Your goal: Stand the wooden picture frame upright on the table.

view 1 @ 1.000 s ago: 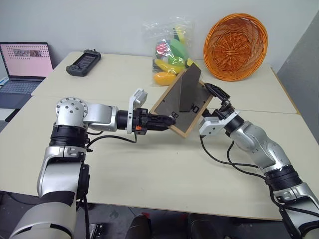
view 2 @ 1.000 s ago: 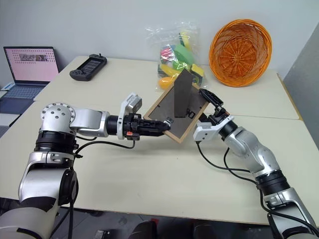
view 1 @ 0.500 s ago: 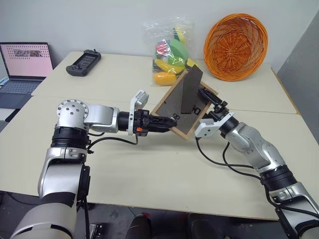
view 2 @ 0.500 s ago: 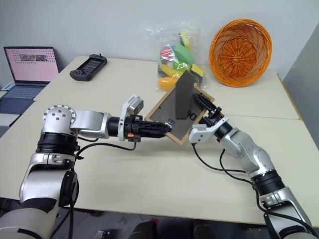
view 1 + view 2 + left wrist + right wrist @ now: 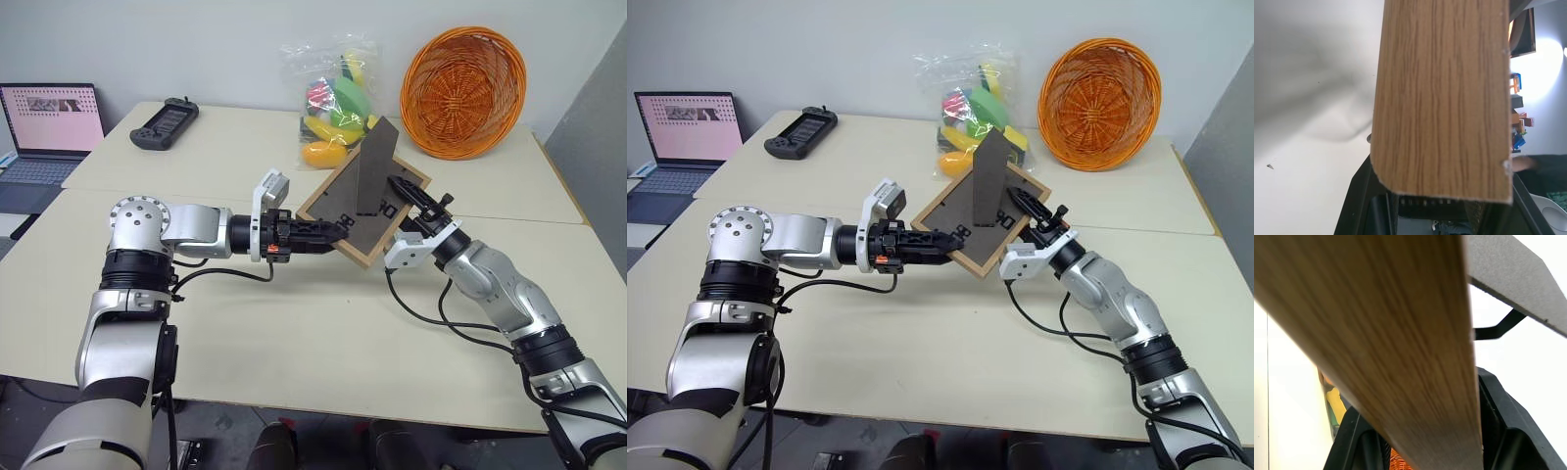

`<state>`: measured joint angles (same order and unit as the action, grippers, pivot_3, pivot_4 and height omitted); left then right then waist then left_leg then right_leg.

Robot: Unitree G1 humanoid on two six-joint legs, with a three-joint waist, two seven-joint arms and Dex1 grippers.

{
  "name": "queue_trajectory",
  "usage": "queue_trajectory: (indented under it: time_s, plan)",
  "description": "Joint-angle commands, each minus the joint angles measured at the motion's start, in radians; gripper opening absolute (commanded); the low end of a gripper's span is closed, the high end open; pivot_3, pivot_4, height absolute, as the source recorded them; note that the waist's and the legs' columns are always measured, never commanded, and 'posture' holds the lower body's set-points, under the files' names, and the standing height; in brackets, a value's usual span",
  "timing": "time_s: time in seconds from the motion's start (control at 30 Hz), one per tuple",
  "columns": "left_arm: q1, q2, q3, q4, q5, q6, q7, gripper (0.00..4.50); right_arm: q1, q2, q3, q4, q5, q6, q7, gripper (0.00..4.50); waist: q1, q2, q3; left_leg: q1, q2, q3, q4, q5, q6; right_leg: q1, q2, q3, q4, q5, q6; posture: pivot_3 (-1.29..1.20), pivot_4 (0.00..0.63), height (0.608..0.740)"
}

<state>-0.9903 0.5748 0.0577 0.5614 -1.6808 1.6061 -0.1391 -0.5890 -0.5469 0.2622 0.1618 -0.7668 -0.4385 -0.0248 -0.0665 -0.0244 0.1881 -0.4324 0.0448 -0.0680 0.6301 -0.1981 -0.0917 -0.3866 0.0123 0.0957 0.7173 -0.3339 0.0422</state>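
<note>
Wooden picture frame (image 5: 360, 209) is held in the air above the table (image 5: 294, 323), tilted, dark back facing the camera, stand flap (image 5: 375, 166) folded out and sticking up. Far left: laptop (image 5: 47, 122) and a black handheld controller (image 5: 165, 121), both well clear. Left gripper (image 5: 331, 231) comes in level from the left and is clamped on the frame's lower-left edge; left wrist view shows the wood rail seated between its fingers. Behind the frame: a clear bag of coloured toys (image 5: 338, 103), near but not touching. Right gripper (image 5: 409, 193) is at the frame's right edge, fingers partly closed across the rail with one black fingertip (image 5: 400, 185) lying over the back; right wrist view shows wood between the jaws, but I can't tell if it's a firm grip or just contact. Orange wicker basket (image 5: 462, 88) leans on the wall further right. Risks, as I judge them: if the right side isn't properly gripped, releasing the left lets the frame swing or drop. That fingertip sits close to the flap and could push it shut. Setting down at this tilt, the flap may not take the load and the frame tips flat. Swinging back could clip the bag.
</note>
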Motion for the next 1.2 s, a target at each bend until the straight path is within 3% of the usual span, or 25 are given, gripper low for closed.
queue_trajectory:
  time_s: [0.03,0.17,0.23,0.67,0.83,0.93,1.2]
  plan:
    - [-0.009,-0.001,0.017,-0.072,0.025,0.001,0.024,1.32,-0.01,-0.003,-0.023,-0.026,0.023,0.006,0.004,1.72,0.0,0.0,0.0,0.0,0.0,0.0,0.0,0.0,0.0,0.0,0.0,0.0,0.0,0.0,0.0,0.0,0.15,0.74]
    - [0.01,-0.008,0.033,-0.125,0.052,-0.006,0.024,1.32,-0.004,0.0,-0.019,-0.03,0.02,0.01,0.005,1.72,0.0,0.0,0.0,0.0,0.0,0.0,0.0,0.0,0.0,0.0,0.0,0.0,0.0,0.0,0.0,0.0,0.15,0.74]
    - [0.015,-0.006,0.034,-0.138,0.05,0.004,0.015,2.0,-0.002,0.002,-0.016,-0.032,0.022,0.013,0.008,1.72,0.0,0.0,0.0,0.0,0.0,0.0,0.0,0.0,0.0,0.0,0.0,0.0,0.0,0.0,0.0,0.0,0.15,0.74]
    - [0.009,-0.008,0.046,-0.125,0.08,0.008,-0.003,4.47,-0.001,0.002,-0.019,-0.038,0.024,0.019,0.013,1.72,0.0,0.0,0.0,0.0,0.0,0.0,0.0,0.0,-0.001,0.0,0.0,0.0,0.0,0.0,0.0,0.0,0.15,0.74]
    - [0.009,-0.009,0.05,-0.124,0.091,0.008,-0.012,4.47,-0.001,0.001,-0.019,-0.038,0.027,0.021,0.014,1.72,0.0,0.0,0.0,0.0,0.0,0.0,0.0,0.0,-0.001,0.0,0.0,0.0,0.0,0.0,0.0,0.0,0.15,0.74]
    - [0.012,-0.006,0.047,-0.133,0.092,0.008,-0.018,4.5,0.001,-0.002,-0.015,-0.039,0.033,0.009,0.02,1.35,0.0,0.0,0.0,0.0,0.0,0.0,0.0,0.0,-0.001,0.0,0.0,0.0,0.0,0.0,0.0,0.0,0.15,0.74]
    - [0.01,-0.007,0.055,-0.129,0.098,0.008,-0.02,4.5,0.001,-0.003,-0.01,-0.038,0.038,0.002,0.032,1.35,0.0,0.0,0.0,0.0,0.0,0.0,0.0,0.0,-0.001,0.0,0.0,0.0,0.0,0.0,0.0,0.0,0.15,0.74]
